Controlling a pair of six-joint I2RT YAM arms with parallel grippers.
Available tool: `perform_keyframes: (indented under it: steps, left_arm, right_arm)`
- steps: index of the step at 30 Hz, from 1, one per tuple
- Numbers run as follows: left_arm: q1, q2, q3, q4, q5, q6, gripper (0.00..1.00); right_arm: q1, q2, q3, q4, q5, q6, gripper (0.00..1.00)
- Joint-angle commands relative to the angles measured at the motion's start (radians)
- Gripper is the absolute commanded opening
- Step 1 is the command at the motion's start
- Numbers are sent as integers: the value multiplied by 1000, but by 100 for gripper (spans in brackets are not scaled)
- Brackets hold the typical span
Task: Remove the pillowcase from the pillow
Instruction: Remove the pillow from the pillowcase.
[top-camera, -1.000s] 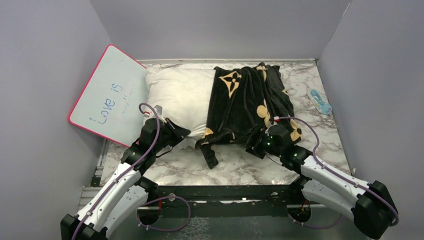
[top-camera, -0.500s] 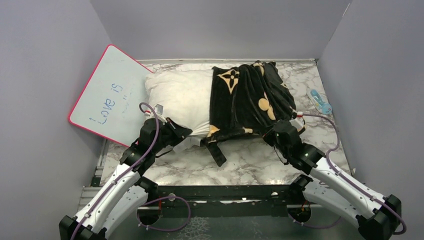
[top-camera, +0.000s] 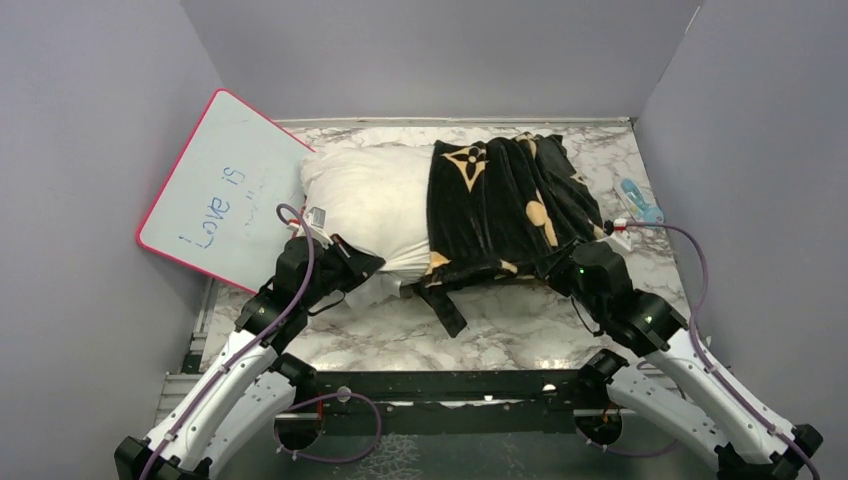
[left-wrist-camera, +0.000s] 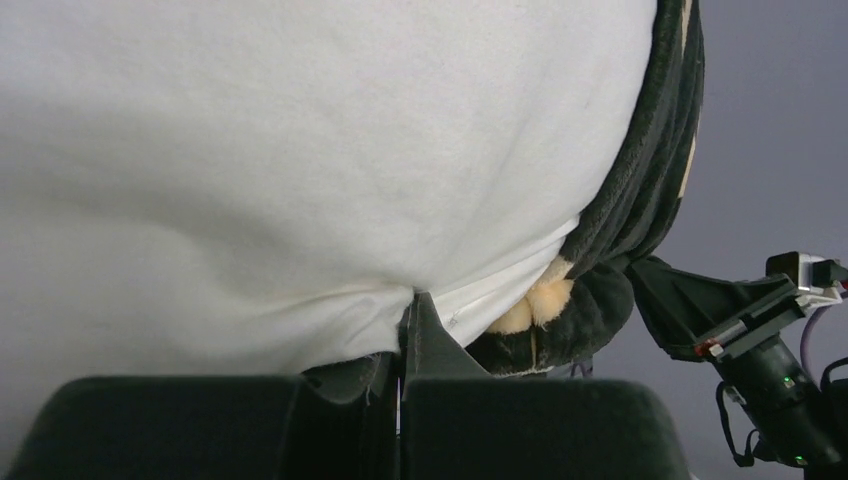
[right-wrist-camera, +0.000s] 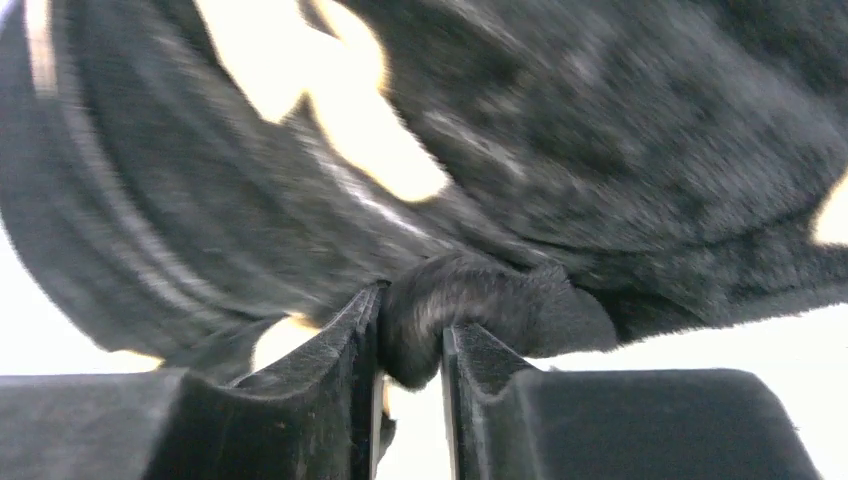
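The off-white pillow (top-camera: 365, 195) lies across the back of the marble table, its left half bare. The black pillowcase (top-camera: 510, 205) with tan flower motifs is bunched over its right half. My left gripper (top-camera: 362, 268) is shut on the pillow's near edge; in the left wrist view the white pillow (left-wrist-camera: 300, 150) fills the frame, its fabric pinched in my left gripper (left-wrist-camera: 403, 330), with the pillowcase (left-wrist-camera: 640, 200) at the right. My right gripper (top-camera: 562, 268) is at the pillowcase's near right corner. In the right wrist view my right gripper (right-wrist-camera: 412, 330) is shut on a thick fold of pillowcase (right-wrist-camera: 560, 150).
A pink-rimmed whiteboard (top-camera: 225, 190) leans against the left wall, close to the pillow's left end. A small blue object (top-camera: 640, 203) lies at the table's right side near the right arm. A black strap (top-camera: 445, 308) of the pillowcase trails onto the marble. Grey walls enclose three sides.
My right arm swung right, from the pillowcase's near middle to its near right corner, and closed on a fold. The pillow and pillowcase shifted slightly right. The left arm held still.
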Motion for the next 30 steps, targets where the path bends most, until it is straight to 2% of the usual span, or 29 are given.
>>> perform_keyframes:
  steps: [1,6,9,17,22,24,25,27,28,30]
  left_arm:
    - [18,1,-6,6,-28,20,0]
    - [18,17,-25,61,11,-2,0]
    - [18,21,-29,74,17,-4,0]
    - [18,4,-27,75,14,-8,0]
    - [18,10,-24,74,19,-6,0]
    - [18,12,-21,75,20,-4,0]
    - [18,13,-20,72,20,-2,0]
    - [18,10,-13,59,16,2,0]
    - [18,5,-11,49,10,4,0]
    - [18,-4,-7,30,-3,11,0]
  right_arm:
    - [-25,-86,-40,104,-296,49,35]
    - [-24,-53,-157,343,-623,136,56]
    - [-16,52,-151,432,-698,165,58]
    - [24,193,-100,534,-543,206,71]
    - [37,331,-70,561,-590,212,71]
    - [44,354,-60,538,-560,195,57]
    - [44,347,-51,509,-518,183,44]
    - [44,300,-36,456,-390,126,9]
    - [45,264,-26,417,-315,87,2]
    - [44,192,-10,347,-139,-16,0]
